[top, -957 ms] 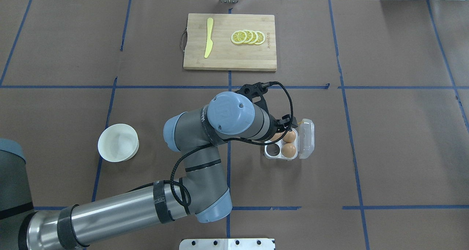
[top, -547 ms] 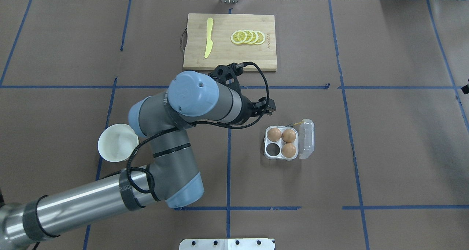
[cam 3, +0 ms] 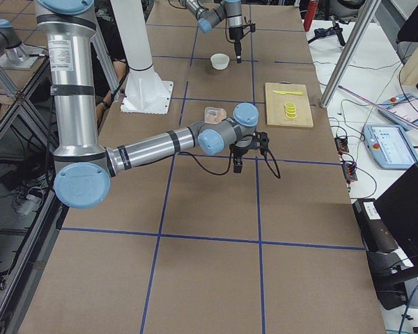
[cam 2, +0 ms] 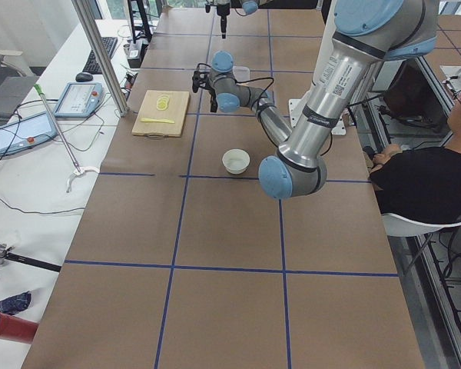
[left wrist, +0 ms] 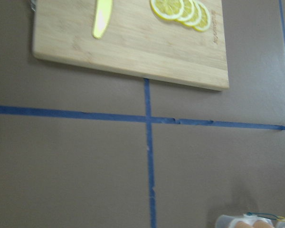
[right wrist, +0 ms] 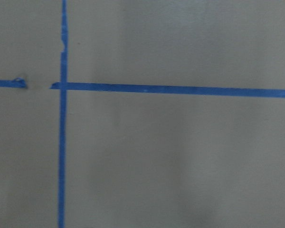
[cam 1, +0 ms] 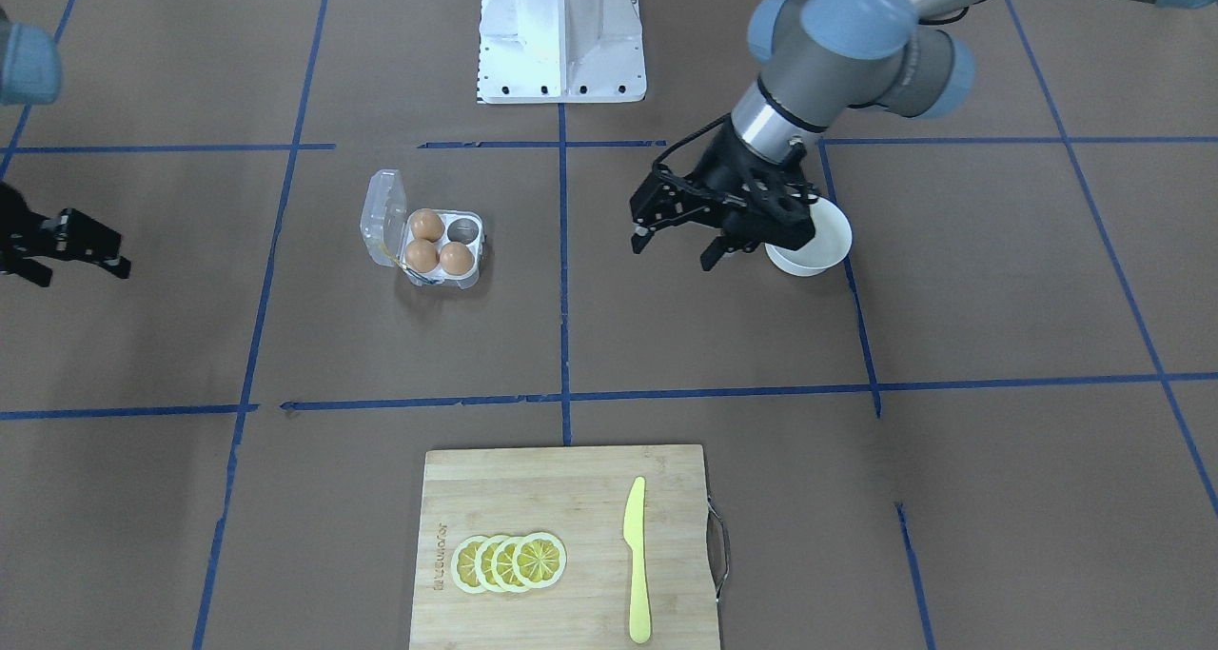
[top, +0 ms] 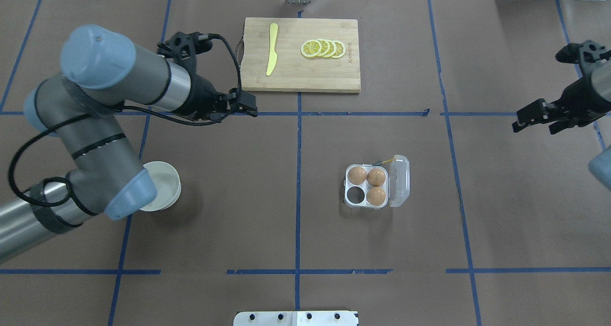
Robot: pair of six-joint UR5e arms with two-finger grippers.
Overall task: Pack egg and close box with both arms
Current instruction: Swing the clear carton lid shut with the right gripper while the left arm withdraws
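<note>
The clear box (top: 400,180) sits mid-table, lid hinged open, three tan-brown eggs (top: 376,177) in its cells, one empty

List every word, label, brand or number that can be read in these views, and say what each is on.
No text reads clearly enough to quote.
board: a burnt-in brand mark along the short edge beside the lemon slices, too small to read.
left arm: dark print on the tube, too small to read.
right arm: dark print on the upright tube, too small to read.
</note>
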